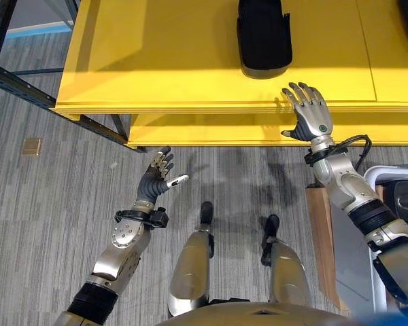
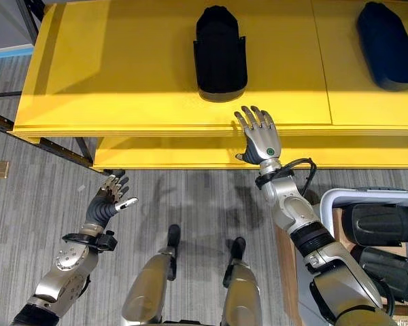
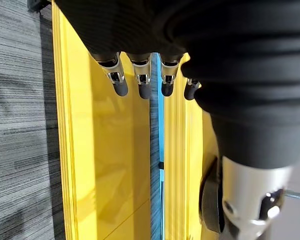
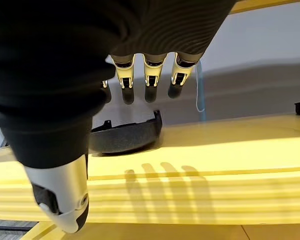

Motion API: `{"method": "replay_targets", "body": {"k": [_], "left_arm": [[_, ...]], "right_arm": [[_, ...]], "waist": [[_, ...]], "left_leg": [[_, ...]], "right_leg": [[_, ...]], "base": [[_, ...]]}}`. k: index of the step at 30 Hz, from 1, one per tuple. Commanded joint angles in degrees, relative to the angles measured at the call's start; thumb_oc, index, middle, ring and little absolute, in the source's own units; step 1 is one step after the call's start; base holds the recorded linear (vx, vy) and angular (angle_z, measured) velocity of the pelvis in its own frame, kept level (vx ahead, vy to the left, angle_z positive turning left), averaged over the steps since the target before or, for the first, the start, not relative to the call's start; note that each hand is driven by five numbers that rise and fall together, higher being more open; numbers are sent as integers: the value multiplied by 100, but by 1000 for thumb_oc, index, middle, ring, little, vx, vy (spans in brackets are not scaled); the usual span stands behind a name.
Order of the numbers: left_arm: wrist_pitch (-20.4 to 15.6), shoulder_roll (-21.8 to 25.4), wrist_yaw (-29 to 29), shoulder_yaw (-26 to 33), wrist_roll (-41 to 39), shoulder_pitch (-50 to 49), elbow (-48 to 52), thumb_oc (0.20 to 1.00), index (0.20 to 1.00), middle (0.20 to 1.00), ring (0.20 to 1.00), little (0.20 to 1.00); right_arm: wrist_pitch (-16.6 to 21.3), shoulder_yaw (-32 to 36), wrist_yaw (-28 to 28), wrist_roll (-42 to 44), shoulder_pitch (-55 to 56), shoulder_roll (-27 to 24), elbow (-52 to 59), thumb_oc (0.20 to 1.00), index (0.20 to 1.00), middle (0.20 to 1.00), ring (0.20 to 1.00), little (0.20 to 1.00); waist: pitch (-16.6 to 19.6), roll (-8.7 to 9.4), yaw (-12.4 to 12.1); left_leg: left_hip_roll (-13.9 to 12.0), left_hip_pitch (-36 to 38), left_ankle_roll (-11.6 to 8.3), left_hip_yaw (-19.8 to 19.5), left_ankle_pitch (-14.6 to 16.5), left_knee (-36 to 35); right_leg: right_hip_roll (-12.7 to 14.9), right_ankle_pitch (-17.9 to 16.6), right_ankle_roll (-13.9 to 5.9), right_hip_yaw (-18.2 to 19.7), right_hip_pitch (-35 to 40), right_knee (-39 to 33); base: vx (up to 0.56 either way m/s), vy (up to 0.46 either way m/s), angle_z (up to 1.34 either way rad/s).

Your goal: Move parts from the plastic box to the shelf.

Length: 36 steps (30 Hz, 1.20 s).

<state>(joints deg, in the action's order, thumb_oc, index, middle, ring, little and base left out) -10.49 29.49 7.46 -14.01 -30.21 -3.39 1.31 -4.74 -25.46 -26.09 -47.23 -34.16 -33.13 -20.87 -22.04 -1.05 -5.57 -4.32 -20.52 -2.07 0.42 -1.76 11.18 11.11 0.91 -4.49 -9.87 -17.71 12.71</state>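
Note:
A black moulded part [image 2: 221, 51] lies on the yellow shelf's [image 2: 122, 75] top level, and a second black part [image 2: 387, 44] lies further right on it. My right hand [image 2: 260, 139] hovers open and empty at the shelf's front edge, just short of the first part [image 4: 122, 137]. A pale plastic box [image 2: 340, 197] at the lower right holds two more black parts [image 2: 381, 224]. My left hand [image 1: 156, 176] hangs open and empty over the carpet, below the shelf's left end.
Below the top level is a lower yellow shelf level [image 1: 211, 129]. A dark metal frame [image 1: 27, 88] stands at the left. A wooden board [image 1: 321, 231] leans beside the box. A small tan square [image 1: 31, 146] lies on the grey carpet.

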Motion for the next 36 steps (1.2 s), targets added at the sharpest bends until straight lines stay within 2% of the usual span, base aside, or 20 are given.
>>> {"method": "replay_targets", "body": {"k": [1,16,36], "left_arm": [[-359,54,45,88,48,-114,265,1000,1000,1000,1000,1000],[-407,28,178,123,23,-79,317,1000,1000,1000,1000,1000],[-488,41,329,124,-70,92,417,1000,1000,1000,1000,1000]], "right_arm": [[-54,-44,-193,188,-486,66,29,1000,1000,1000,1000,1000],[-155,-248,-199,472,-1035,200,-435,1000,1000,1000,1000,1000],[-340,-486,-218,930,-1983,135,-1345,1000,1000,1000,1000,1000]], "waist": [[76,134,-47],[-77,128,-215],[-236,128,-387]], "left_leg": [[-209,-211,-112,-163,-36,170],[-127,-342,-86,-232,15,232],[-26,-574,-37,-279,69,300]], "right_leg": [[240,400,-159,53,329,357],[310,439,-152,-14,280,425],[344,467,-142,-33,124,509]], "base": [[3,7,4],[4,3,2],[19,7,3]]}}
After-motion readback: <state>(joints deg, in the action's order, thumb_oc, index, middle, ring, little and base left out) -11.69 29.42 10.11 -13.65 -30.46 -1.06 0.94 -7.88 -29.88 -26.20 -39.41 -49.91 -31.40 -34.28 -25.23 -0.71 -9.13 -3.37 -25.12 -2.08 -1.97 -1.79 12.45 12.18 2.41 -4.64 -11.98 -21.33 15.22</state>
